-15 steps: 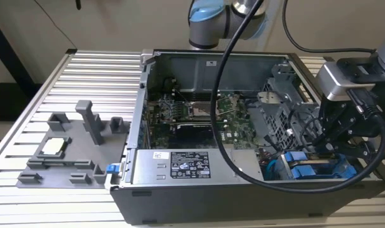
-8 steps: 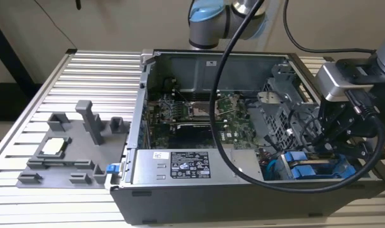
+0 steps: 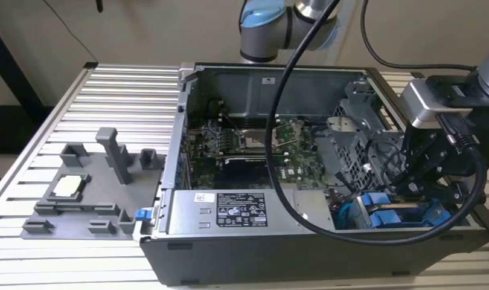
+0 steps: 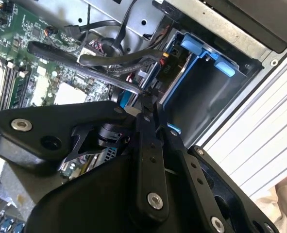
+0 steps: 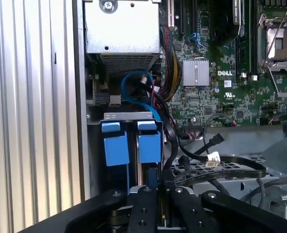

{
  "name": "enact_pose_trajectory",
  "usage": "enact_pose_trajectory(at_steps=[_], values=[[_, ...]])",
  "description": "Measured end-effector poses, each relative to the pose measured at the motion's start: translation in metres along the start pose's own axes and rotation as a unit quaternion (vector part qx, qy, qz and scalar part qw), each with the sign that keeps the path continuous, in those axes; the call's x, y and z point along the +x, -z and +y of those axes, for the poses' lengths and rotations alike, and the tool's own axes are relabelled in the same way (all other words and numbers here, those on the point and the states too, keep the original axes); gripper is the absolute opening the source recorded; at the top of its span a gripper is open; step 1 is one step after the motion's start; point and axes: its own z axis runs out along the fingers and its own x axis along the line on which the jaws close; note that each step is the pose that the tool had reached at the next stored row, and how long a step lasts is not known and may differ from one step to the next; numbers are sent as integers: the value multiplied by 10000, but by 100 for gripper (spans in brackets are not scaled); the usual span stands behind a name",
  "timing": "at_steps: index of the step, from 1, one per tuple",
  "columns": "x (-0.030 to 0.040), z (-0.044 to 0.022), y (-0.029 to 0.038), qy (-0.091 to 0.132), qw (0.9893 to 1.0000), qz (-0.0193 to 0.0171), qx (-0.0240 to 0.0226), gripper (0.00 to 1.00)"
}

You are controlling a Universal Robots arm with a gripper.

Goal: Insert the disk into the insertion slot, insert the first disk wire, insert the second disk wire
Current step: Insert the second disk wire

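The disk's bright blue frame sits in the insertion slot, the grey metal drive cage at the case's front corner on the exterior view's right. Two blue end tabs stand side by side in the first wrist view, and the blue frame lines the dark bay in the second wrist view. My gripper reaches down into the case right beside the cage. Its black fingers are pressed together on a black disk wire, close to the blue frame. Where the wire ends is hidden behind the fingers.
The silver labelled power-supply box lies along the case front, with the green motherboard behind it. A loose black cable with a white label lies on the perforated cage. A grey fixture stands on the slatted table.
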Motion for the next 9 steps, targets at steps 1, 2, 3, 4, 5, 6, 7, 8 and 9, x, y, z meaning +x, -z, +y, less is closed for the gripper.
enact_pose_trajectory(at_steps=[1,2,3,4,5,6,7,8,9], values=[[0,-6,-2,0,10000,-1,-4,16],[0,-13,-4,0,10000,-1,-10,16],[1,-21,-7,-1,10000,-1,-14,16],[0,-27,-9,-1,10000,0,-18,16],[1,-31,-12,-2,10000,0,-21,16],[2,-33,-18,-3,10000,0,-26,16],[2,-35,-24,-3,10000,0,-31,16],[3,-38,-30,-4,10000,-1,-36,16],[4,-43,-35,-3,10000,-5,-39,16]])
